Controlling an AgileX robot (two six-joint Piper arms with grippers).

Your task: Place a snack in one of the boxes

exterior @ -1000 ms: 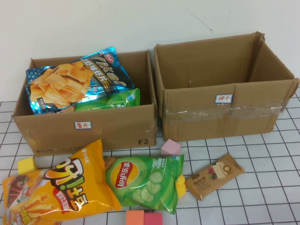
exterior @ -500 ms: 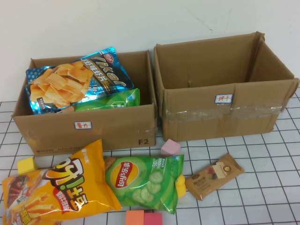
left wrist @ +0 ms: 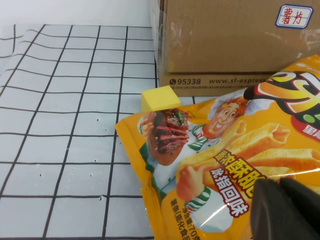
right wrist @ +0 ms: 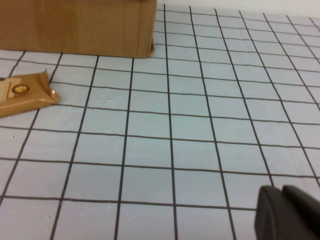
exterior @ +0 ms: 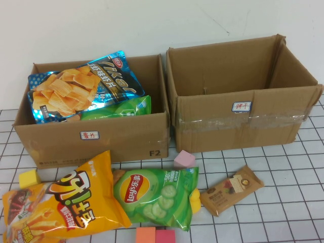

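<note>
**Cardboard boxes wait, and no snack is picked up yet**

Cardboard is what both boxes are made of. We see the left box (exterior: 91,136) at 10 o'clock on the worktop (exterior: 283,212), and it already holds a blue chip bag (exterior: 81,86) and a green bag (exterior: 119,109). The right box (exterior: 243,116) at 2 o'clock looks bare inside, as far as we can see.

The loose snacks lie in front of the boxes. The big yellow bag (exterior: 66,205) is at 8 o'clock, the green chip bag (exterior: 157,195) is at 6 o'clock, and the small brown bar (exterior: 232,190) is at 4 o'clock. Little foam blocks lie around them.

From above we see no arm at all. The left hand (left wrist: 287,207) hangs low over the yellow bag, and its fingers look pressed together with nothing in them. The right hand (right wrist: 287,212) hangs over bare worktop, well apart from the brown bar, and it looks pressed together and holds nothing too.

We think the job is only starting. Next, one hand must spread, go down on a snack, pinch it, and lift it over a box wall. The yellow bag is nearest the left hand. It is puffy and slippery, so we guess a pinch near its edge would work best.
</note>
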